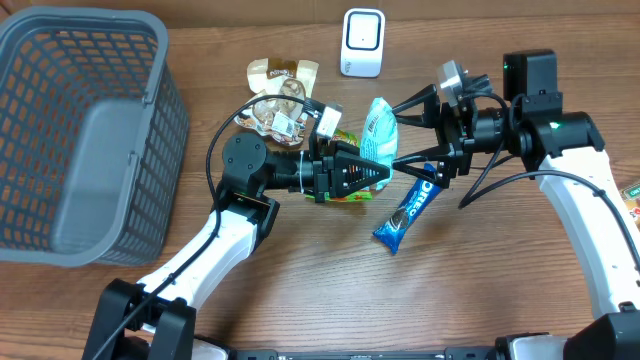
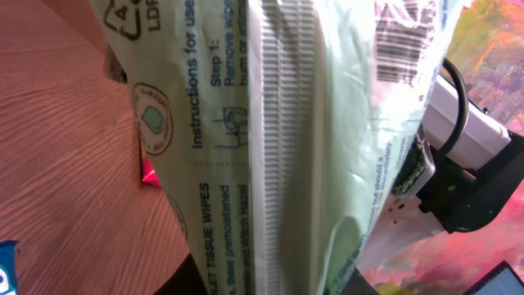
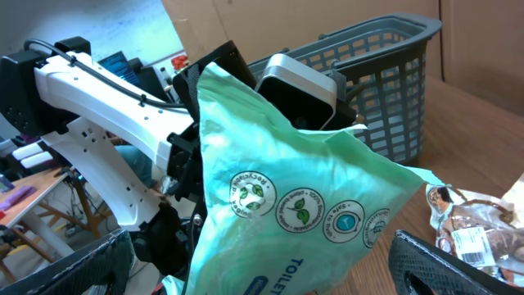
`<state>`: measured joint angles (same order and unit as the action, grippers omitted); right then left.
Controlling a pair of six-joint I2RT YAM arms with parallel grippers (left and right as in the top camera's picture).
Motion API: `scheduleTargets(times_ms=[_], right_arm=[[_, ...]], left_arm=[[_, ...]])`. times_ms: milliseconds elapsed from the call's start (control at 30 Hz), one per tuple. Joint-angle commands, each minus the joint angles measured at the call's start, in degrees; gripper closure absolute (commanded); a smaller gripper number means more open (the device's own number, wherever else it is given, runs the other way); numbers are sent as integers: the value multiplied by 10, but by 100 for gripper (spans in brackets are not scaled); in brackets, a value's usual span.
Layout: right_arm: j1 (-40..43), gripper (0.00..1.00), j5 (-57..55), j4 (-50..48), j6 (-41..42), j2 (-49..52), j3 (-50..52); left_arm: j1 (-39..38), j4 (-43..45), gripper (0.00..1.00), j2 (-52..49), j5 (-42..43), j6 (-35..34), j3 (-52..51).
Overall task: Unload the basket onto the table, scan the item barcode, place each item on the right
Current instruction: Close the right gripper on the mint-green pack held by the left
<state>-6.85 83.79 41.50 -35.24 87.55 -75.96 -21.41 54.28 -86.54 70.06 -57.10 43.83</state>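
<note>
**Wipes pack pinched in left claw, right claw spread beside it**

The left claw [image 1: 372,172] is clamped on the lower end of the pack [image 1: 379,130], a soft green pouch of wipes that stands up from its fingers, clear of the table [image 1: 300,290]. The right claw [image 1: 397,135] faces it from the far side with its jaws wide apart, the pack's edge just ahead of its tips and nothing held.

The pouch looks light and limp. Its film is likely slick and it will probably fold or sag if pinched at a corner. The firm seam or the thick middle seems the better hold. Its barcode [image 2: 409,41] sits near the pouch's upper edge on the side facing the left wrist, so any grip should leave that patch bare and flat.

The scanner [image 1: 361,42] stands well beyond both claws. Snack bags [image 1: 278,100] lie behind the left claw, an Oreo bar [image 1: 408,214] just below the right one. The basket [image 1: 150,60] sits to the left of the left claw.
</note>
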Motion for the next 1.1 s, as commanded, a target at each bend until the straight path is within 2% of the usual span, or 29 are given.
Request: scheduleTargets(times_ms=[0,400,633,700,1000,1067], right_arm=[[-3,0,20,-3,11,-7,-9],[-16,3,20,-40,45,-7,-9],[-37,5,4,-94,98,-7,-9],[-38,9,3,-94,98,-7,-9],[-38,37,3,-93,100,-7,-9],[-38,38,3,-93,101,-7,-9]], left_arm=[[-4,6,81,-3,-2,-7,10],[-8,0,82,-3,1,-1,10],[-16,0,82,-3,0,-1,10],[-16,0,82,-3,0,-1,10],[-16,0,83,-3,0,-1,10],[-16,0,83,-3,1,-1,10]])
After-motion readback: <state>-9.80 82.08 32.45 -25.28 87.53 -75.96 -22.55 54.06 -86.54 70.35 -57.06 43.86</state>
